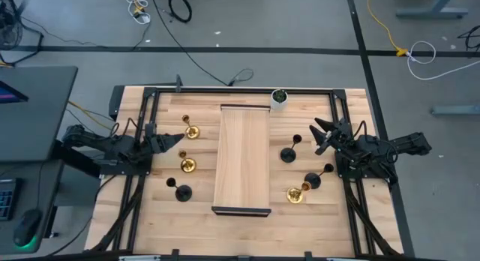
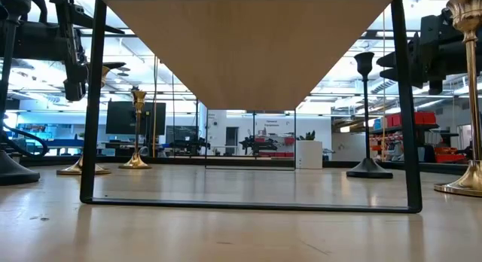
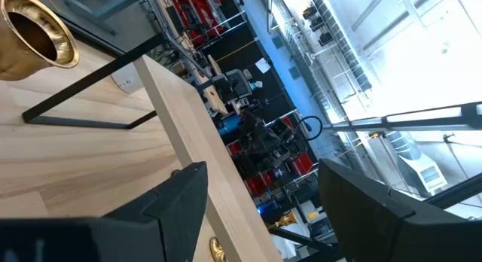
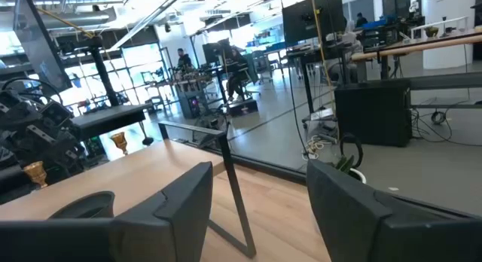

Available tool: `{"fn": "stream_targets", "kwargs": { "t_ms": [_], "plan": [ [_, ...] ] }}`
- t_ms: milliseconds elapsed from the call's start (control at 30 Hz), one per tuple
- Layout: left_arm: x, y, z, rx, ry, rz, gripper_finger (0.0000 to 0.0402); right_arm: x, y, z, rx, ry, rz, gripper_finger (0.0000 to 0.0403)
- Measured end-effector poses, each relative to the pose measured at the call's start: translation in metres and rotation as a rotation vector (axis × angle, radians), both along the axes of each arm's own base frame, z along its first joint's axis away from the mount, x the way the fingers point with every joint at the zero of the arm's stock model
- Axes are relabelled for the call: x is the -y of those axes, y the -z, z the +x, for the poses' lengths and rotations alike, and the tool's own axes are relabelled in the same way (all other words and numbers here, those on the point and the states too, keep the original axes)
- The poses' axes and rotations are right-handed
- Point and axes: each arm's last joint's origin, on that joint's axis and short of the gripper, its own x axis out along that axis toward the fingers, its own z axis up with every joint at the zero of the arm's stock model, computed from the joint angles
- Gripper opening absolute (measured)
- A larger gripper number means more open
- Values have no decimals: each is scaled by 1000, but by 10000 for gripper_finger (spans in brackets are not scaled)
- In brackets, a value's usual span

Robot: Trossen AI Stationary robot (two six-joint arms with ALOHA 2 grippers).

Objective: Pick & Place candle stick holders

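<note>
**Both arms poised, no holder picked yet**

You have both grippers empty and spread apart, so the step in hand looks like the approach before a first grasp. None of the 6 candle stick holders sits on the raised wooden shelf [image 1: 242, 157] in the middle of the table; all stand on the tabletop beside it, 3 on each side.

Your left gripper [image 1: 174, 139] hangs with its fingers parted around nothing. A brass holder [image 1: 192, 131] stands just ahead of its tips, slightly to the far side. Another brass holder [image 1: 187, 164] and a black holder [image 1: 182, 191] stand nearer you, off the gripper's near side.

Your right gripper [image 1: 321, 137] also holds nothing, jaws apart. A black holder [image 1: 289, 153] stands just ahead of it toward the shelf. A second black holder [image 1: 313, 179] and a brass holder [image 1: 295, 193] stand close together on its near side.

For the next move, you probably need to pick 1 arm, line its fingers on either side of the nearest thin stem, and close gently: these holders look top-heavy, and a sideways nudge could tip 1 over. The close pair on the right calls for extra care.
</note>
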Motion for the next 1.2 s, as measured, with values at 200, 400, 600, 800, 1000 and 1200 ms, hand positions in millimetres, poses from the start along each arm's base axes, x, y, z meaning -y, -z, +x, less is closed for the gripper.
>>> {"fn": "stream_targets", "kwargs": {
  "t_ms": [200,400,600,800,1000,1200],
  "plan": [
    [0,0,0,0,0,0,252,0,0,0,1,0,0,217],
    [0,0,0,0,0,0,252,0,0,0,0,0,0,217],
    [0,0,0,0,0,0,252,0,0,0,0,0,0,217],
    [0,0,0,0,0,-1,252,0,0,0,0,0,0,217],
    [0,0,0,3,0,-7,252,0,0,0,0,0,0,217],
    [0,0,0,3,1,-7,252,0,-2,0,24,6,5,217]
  ]
}}
